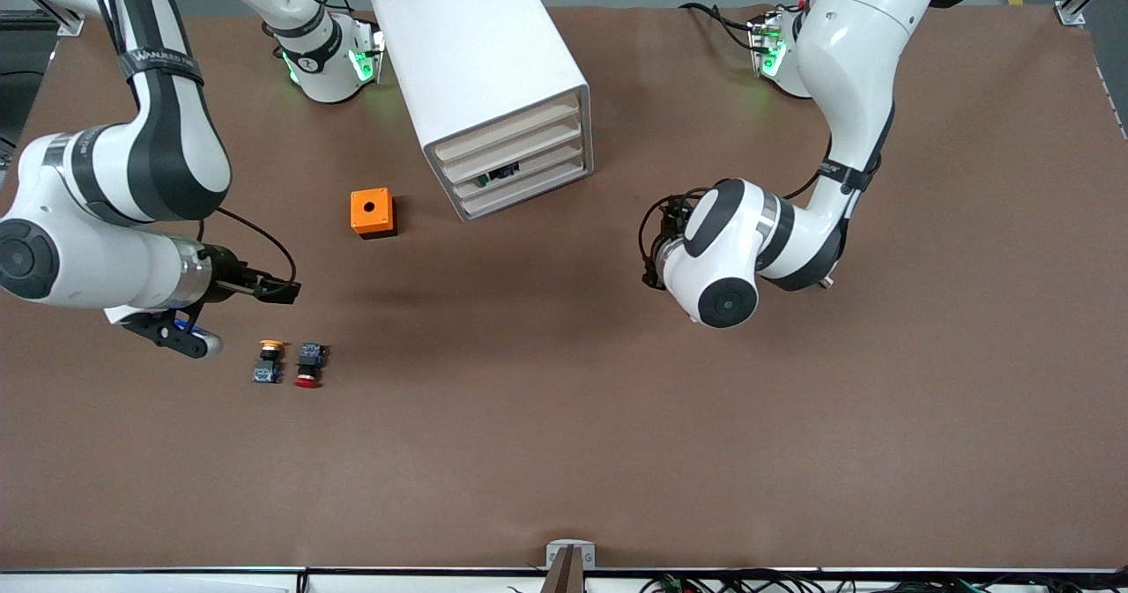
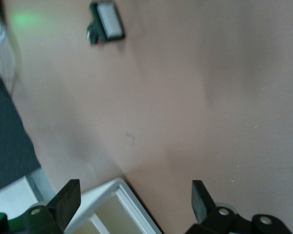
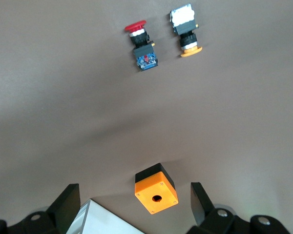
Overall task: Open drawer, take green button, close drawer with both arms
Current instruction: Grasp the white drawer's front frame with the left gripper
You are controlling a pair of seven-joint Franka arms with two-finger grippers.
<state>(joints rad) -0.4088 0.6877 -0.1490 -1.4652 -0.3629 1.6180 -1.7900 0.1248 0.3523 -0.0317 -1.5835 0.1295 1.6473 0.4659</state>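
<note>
Both grippers point(image 2: 132, 204) point(image 3: 132, 204) gape (drawer point(image 1: 520, 175) shut).

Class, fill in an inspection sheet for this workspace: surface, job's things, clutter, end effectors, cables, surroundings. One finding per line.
Surface: brown table, bare over most of its area.
Job's things: white cabinet with four drawers, all pushed in; green button shows in one slot.
Clutter: orange box; yellow button beside red button.
End effectors: left end effector open, over the table beside the cabinet; right end effector open, over the table near the yellow button.
Cables: black cables on both arms and along the table's near edge.
Surroundings: grey floor, metal frame rails.
</note>
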